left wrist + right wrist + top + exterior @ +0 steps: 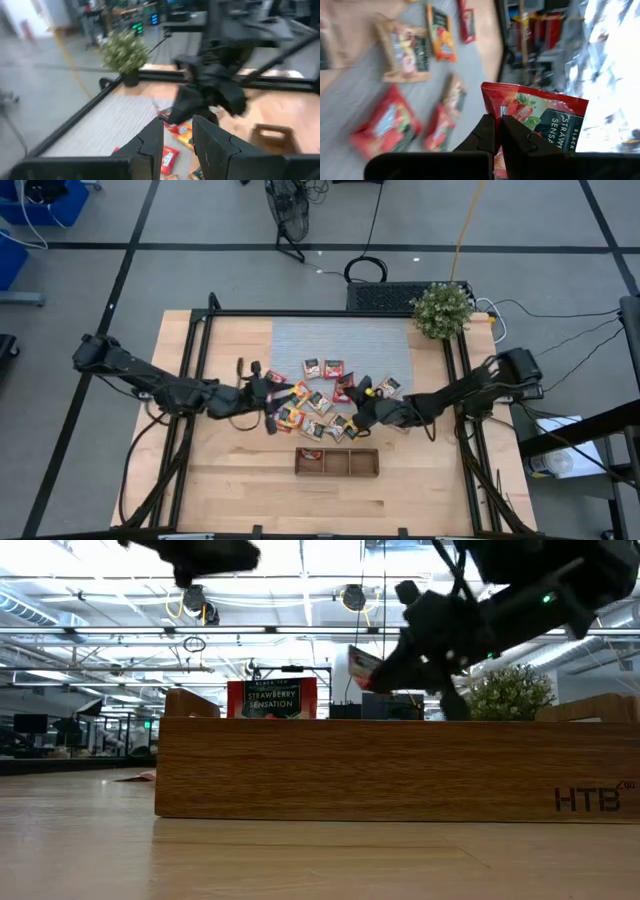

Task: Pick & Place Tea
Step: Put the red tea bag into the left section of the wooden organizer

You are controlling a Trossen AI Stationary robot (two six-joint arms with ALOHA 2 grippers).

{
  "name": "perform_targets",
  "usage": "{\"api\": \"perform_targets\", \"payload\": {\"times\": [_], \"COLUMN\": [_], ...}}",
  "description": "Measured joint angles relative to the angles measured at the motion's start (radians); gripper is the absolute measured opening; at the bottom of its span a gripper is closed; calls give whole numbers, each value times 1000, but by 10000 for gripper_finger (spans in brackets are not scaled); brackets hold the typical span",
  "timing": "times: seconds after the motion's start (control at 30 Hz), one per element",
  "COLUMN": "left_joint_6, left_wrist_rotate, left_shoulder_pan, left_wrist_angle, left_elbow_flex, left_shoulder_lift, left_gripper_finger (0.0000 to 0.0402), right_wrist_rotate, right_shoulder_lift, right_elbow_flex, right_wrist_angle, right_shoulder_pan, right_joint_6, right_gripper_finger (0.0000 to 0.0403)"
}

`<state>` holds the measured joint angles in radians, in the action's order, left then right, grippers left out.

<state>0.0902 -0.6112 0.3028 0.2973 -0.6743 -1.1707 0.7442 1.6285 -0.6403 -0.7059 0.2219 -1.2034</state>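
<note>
1. Wooden tray (400, 768) fills the low view's foreground; from above it sits at the table's near edge with 3 compartments, at least 1 showing something red inside.
2. Right gripper (498, 134) is pinched shut on the lower edge of 1 red tea packet (540, 120), strawberry-printed, lifted clear of the table. In the low view that packet (364, 667) shows beyond the tray's far wall.
3. Remaining tea packets (318, 395), red, orange and pale, lie scattered on the grey mat (340, 340) behind the tray, between both arms.
4. Left gripper (177, 145) hovers over the left of the scatter, fingers partly apart, nothing between them as far as I can tell.
5. Judgement: step in hand is passing the red packet to the left gripper. Bring it to the left gripper, centre it between the fingers, let them close before letting go; the grip is on 1 edge only, so the packet may swing or tilt.
6. Risk: a packet released high could catch on a wall and land outside. Bring the left gripper in to take the packet.
7. Potted plant (442, 310) at the far right corner is out of the way.
</note>
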Motion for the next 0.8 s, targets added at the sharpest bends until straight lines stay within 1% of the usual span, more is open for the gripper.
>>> {"api": "perform_targets", "payload": {"times": [0.07, 0.13, 0.23, 0.3, 0.37, 0.43, 0.5, 0.6, 0.7, 0.8], "left_joint_6": [90, 218, 326, 342, 353, 363, 358, 357, 365, 368], "left_wrist_rotate": [0, 11, 88, 143, 174, 176, 181, 235, 284, 293], "left_shoulder_pan": [-33, -76, -137, -171, -191, -206, -219, -239, -257, -270], "left_wrist_angle": [24, 65, 80, 120, 145, 220, 270, 369, 437, 453], "left_elbow_flex": [1, -1, 0, 0, 1, 0, 0, -4, -5, -4], "left_shoulder_lift": [-28, -56, -92, -130, -163, -210, -248, -299, -333, -356], "left_gripper_finger": [108, 109, 109, 109, 109, 109, 109, 109, 109, 109], "right_wrist_rotate": [16, 15, 9, 5, -17, -41, -41, -42, -41, -53], "right_shoulder_lift": [47, 76, 101, 104, 104, 104, 104, 103, 104, 104], "right_elbow_flex": [0, 0, -8, -18, -24, -31, -42, -48, -51, -51], "right_wrist_angle": [-117, -202, -274, -278, -278, -277, -278, -278, -278, -277], "right_shoulder_pan": [-1, -7, -19, -26, -33, -36, -38, -45, -47, -47], "right_joint_6": [-95, -163, -206, -213, -211, -197, -196, -191, -189, -185], "right_gripper_finger": [4, 4, 4, 4, 4, 4, 4, 4, 4, 4]}}
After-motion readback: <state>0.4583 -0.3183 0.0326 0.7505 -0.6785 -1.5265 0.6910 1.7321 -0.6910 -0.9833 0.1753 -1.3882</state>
